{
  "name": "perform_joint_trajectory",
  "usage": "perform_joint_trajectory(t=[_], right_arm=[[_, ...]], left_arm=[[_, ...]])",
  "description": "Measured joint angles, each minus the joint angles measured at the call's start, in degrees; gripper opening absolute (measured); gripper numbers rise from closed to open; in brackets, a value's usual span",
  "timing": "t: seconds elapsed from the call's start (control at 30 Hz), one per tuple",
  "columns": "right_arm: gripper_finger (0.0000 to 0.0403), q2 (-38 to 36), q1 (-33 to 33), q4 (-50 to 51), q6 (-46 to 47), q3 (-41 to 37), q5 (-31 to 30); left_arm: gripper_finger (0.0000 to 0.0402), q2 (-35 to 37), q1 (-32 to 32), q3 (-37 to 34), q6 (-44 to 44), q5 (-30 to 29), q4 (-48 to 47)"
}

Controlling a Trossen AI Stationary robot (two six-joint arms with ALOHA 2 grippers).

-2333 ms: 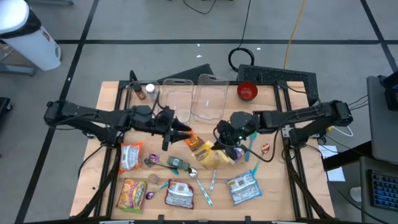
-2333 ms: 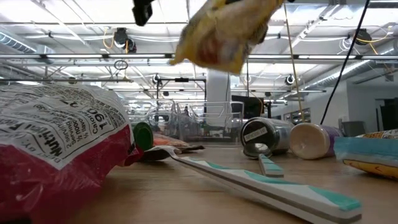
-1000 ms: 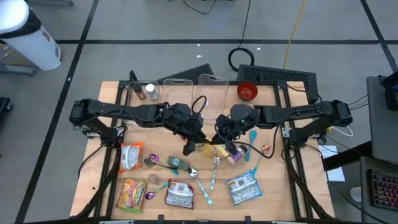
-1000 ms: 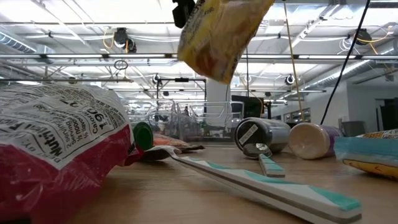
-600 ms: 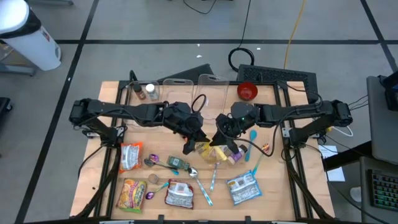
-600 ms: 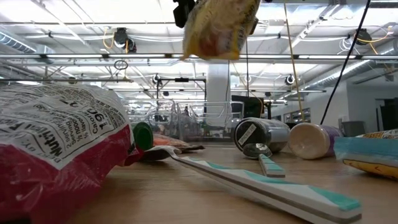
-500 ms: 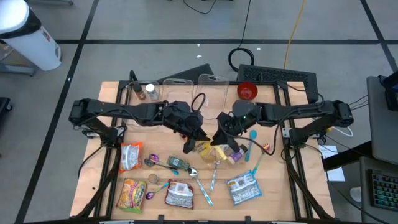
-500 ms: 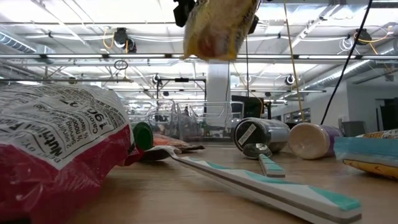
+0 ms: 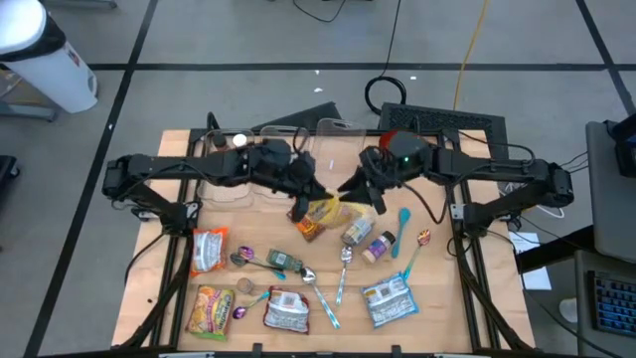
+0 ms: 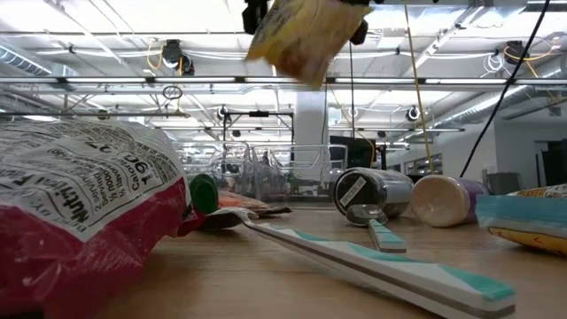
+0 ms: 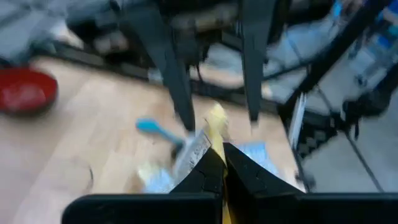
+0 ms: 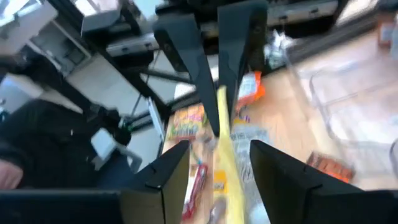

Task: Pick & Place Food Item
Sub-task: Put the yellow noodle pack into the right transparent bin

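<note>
We saw the yellow packet [image 9: 320, 213] hanging in the air above the middle of the desk [image 9: 179, 149], clear of the wood, with its lower end drooping at a slant in the low view [image 10: 297, 35]. We judged it light and soft: a thin crinkly pouch that sags under its own weight, likely slick on its printed faces and easy to crush if its contents were brittle. The best hold, to our mind, was the flat sealed edge, pinched across its thickness, since the puffy belly would slip or burst. The left claw [image 9: 301, 203] was clenched on just such an edge, and in its own wrist view the two dark fingers met with the yellow film [image 11: 217, 122] caught between them. The right claw [image 9: 350, 189] stood just beside the packet's other end with its fingers parted; its wrist view showed the yellow strip [image 12: 225, 165] running loose through the gap, so we took it as released and the whole weight as hanging from the left side. Held by one end only, the pouch could swing or twist, which we thought called for slow carrying. Three clear tubs [image 9: 298, 154] sat at the far edge of the desk, near both claws, and seemed the likely place for it. Below lay a jar [image 9: 357, 234], a spoon [image 9: 344, 261] and other packets [image 9: 211, 249], well apart from the held one.
</note>
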State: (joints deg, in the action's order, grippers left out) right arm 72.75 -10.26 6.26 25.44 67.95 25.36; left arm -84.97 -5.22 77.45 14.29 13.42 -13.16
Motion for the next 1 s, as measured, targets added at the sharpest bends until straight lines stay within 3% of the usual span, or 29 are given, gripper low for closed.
perform_joint_trajectory(t=[0.27,0.6,1.0], right_arm=[[0.0169,0.52,-0.96,-5.96,-0.10,-0.99,-2.81],[0.0167,0.59,-1.33,-5.53,-2.02,-1.23,-2.77],[0.0137,0.59,-0.87,-1.64,-3.86,-1.23,-2.60]], left_arm=[[0.0001,1.70,-1.54,0.01,0.52,0.02,4.56],[0.0000,1.70,-1.52,0.02,0.31,-0.02,4.24],[0.0000,2.67,-1.52,0.02,-0.32,-1.48,3.45]])
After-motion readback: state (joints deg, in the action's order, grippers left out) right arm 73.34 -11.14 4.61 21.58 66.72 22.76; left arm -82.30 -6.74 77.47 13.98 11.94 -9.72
